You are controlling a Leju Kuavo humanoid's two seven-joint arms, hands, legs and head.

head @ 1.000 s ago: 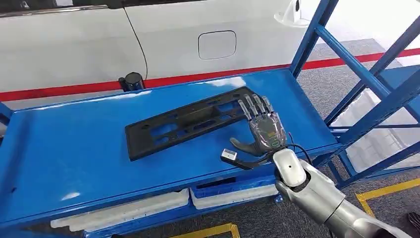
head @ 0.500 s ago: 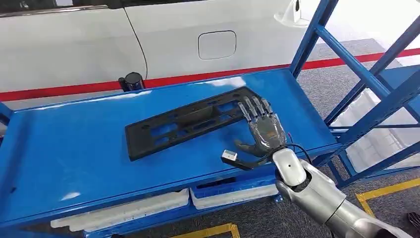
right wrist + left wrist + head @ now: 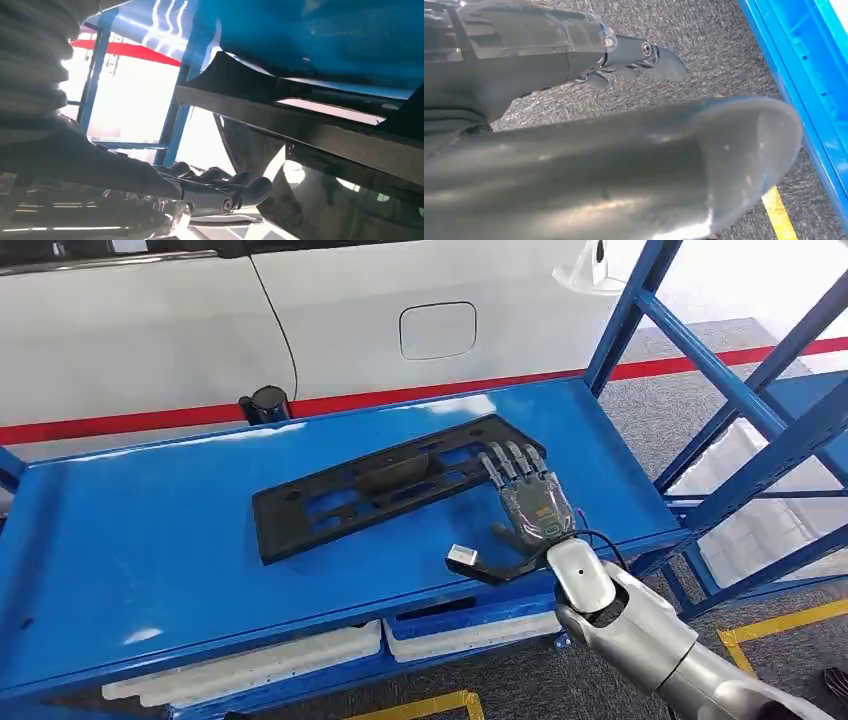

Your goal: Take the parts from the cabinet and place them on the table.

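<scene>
A long black plastic part (image 3: pixel 370 490) with several cut-outs lies flat on the blue cabinet shelf (image 3: pixel 150 540), slanting from front left to back right. My right hand (image 3: pixel 530 505) is at the part's right end, its fingers (image 3: pixel 510 462) stretched out flat over that end and its thumb swinging in under the palm, off the part. Seen from the right wrist, the dark fingers (image 3: pixel 220 187) lie beside the part's edge (image 3: pixel 325 135) without closing on it. My left hand (image 3: pixel 574 55) hangs over grey carpet and holds nothing.
Blue frame uprights and braces (image 3: pixel 700 350) rise at the shelf's right end. A white car body (image 3: pixel 400 300) stands behind the shelf, with a black round knob (image 3: pixel 267 403) at the back edge. White trays (image 3: pixel 300 655) sit on the level below. A small white camera sits on a black bracket at my right wrist.
My right hand has slid back a little toward me along the part's right end. The part itself has not moved.
</scene>
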